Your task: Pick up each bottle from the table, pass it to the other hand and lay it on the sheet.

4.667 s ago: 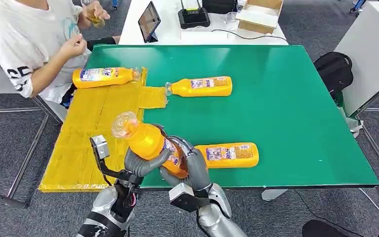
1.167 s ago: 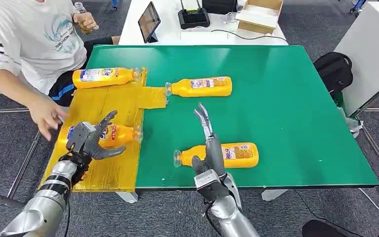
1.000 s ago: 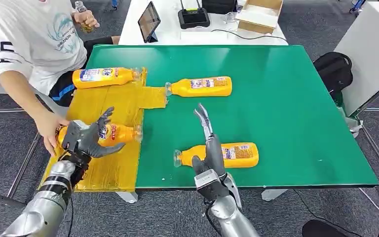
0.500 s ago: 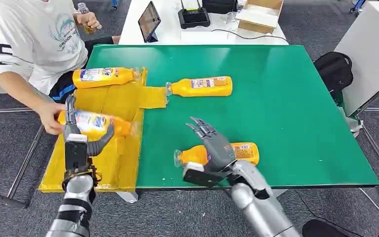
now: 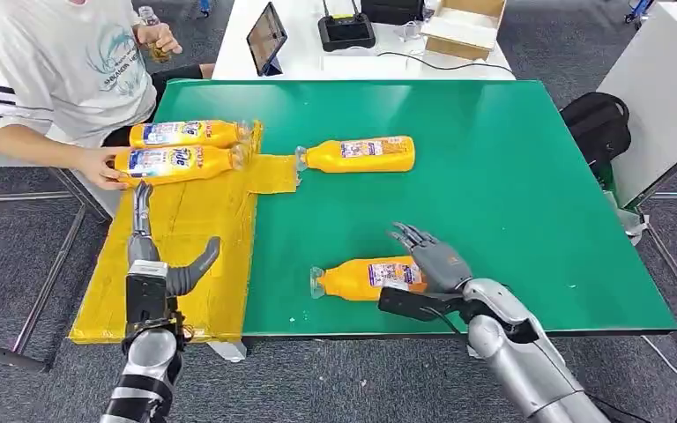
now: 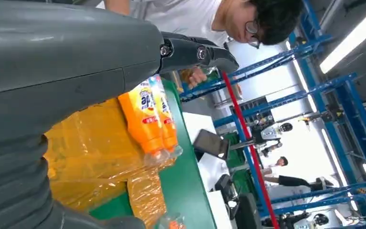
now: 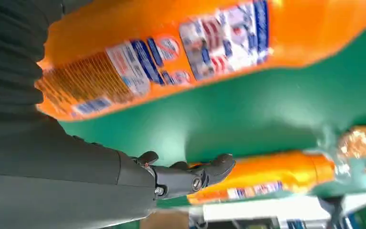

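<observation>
Two orange bottles lie side by side at the far end of the yellow sheet; a person's hand touches the nearer one. In the left wrist view the pair of bottles lies on the sheet. My left hand hovers open over the sheet's near part, holding nothing. A third bottle lies on the green table, its neck at the sheet's flap. A fourth bottle lies near the front edge. My right hand is open over its base end, fingers spread. The right wrist view shows this bottle close to the palm.
A person sits at the table's far left corner, holding a small bottle. Behind the green table a white table carries a tablet, a black device and a cardboard box. A black bag lies on the floor at the right.
The person has slid the bottle from under my left hand to the sheet's far end beside the first. My left hand drew back, empty. My right hand moved right onto the near bottle's base end.
</observation>
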